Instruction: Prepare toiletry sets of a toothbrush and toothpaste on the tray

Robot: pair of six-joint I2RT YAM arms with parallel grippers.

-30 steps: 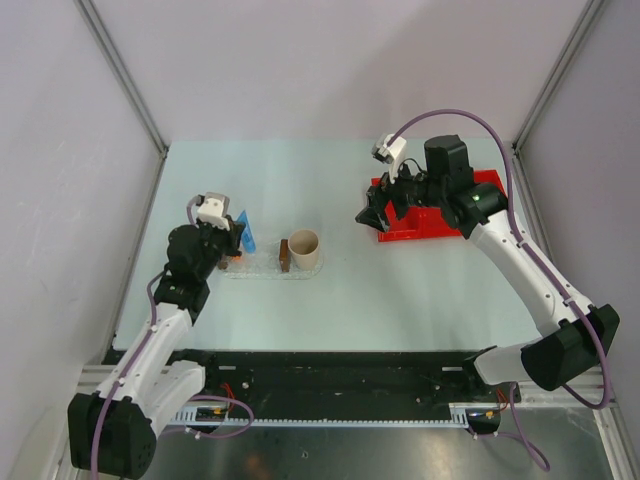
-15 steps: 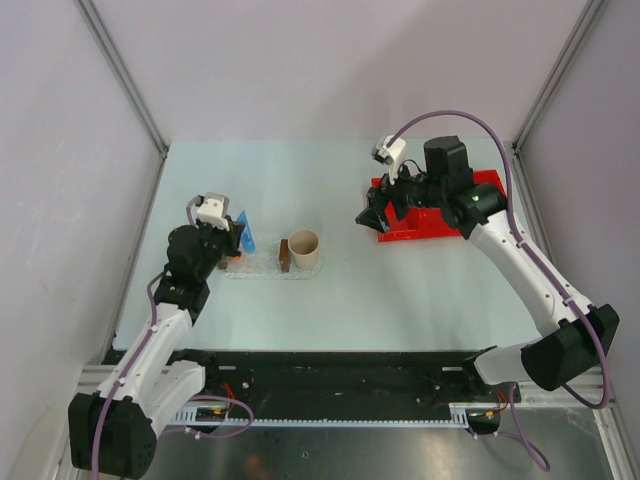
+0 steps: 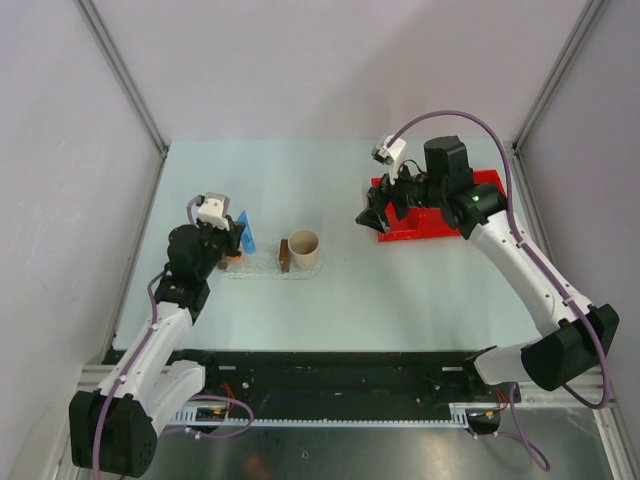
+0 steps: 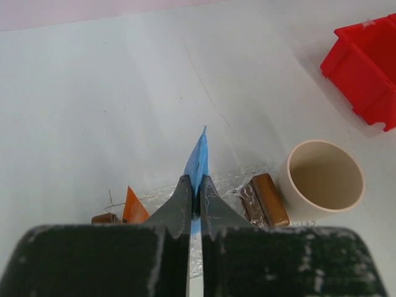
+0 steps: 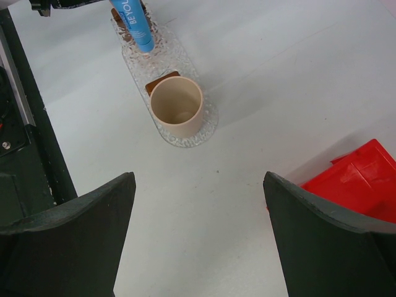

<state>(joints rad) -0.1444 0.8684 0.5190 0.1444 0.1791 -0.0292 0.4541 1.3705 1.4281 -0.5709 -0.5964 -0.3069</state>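
My left gripper [image 4: 194, 180] is shut on the blue toothpaste [image 4: 199, 162] tube and holds it upright over the left end of the clear bumpy tray [image 4: 235, 179]. An orange toothpaste [image 4: 133, 207] tube stands to its left on the tray. In the top view the left gripper [image 3: 236, 243] and blue toothpaste [image 3: 246, 232] are at the tray [image 3: 262, 268]. My right gripper [image 3: 372, 218] hangs open and empty at the red bin's left edge. In its wrist view the right gripper [image 5: 198, 185] looks across bare table at the tray [image 5: 173, 55] and blue toothpaste [image 5: 136, 25]. The toothbrush is out of view.
A beige cup [image 3: 304, 249] stands on the tray's right end with a brown block [image 3: 285, 255] beside it. A second brown block [image 4: 105, 218] sits by the orange tube. The red bin [image 3: 440, 212] lies at the back right. Frame posts stand at both table sides.
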